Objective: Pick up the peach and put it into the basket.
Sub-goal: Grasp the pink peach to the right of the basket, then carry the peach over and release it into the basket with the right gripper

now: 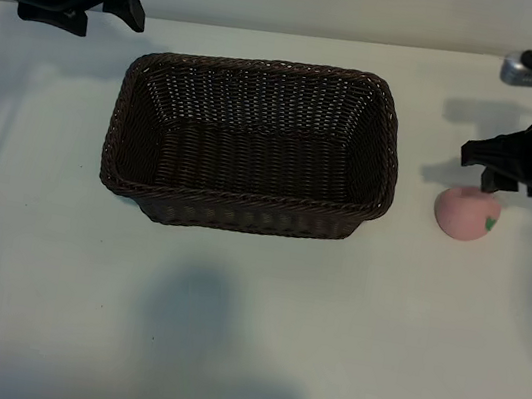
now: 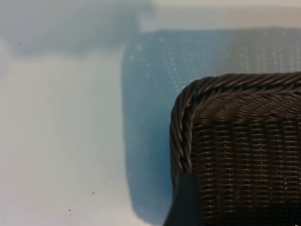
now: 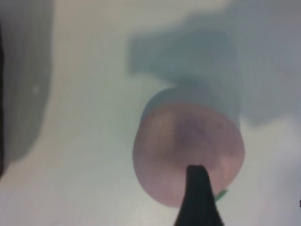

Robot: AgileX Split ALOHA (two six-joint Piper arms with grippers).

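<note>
The pale-pink peach (image 1: 464, 213) rests on the white table, to the right of the dark-brown wicker basket (image 1: 267, 65), which has nothing in it. My right gripper (image 1: 500, 182) hovers just behind and above the peach, open, holding nothing. In the right wrist view the peach (image 3: 188, 146) fills the middle, and one dark fingertip (image 3: 198, 200) crosses in front of it near the green leaf mark. My left gripper (image 1: 108, 13) is parked open at the far left, behind the basket's corner. Its wrist view shows that braided corner of the basket (image 2: 225, 82) past one fingertip (image 2: 186, 203).
White tabletop (image 1: 224, 335) runs all round the basket. A soft shadow lies on it near the front edge. A metal part of the right gripper shows at the far right corner.
</note>
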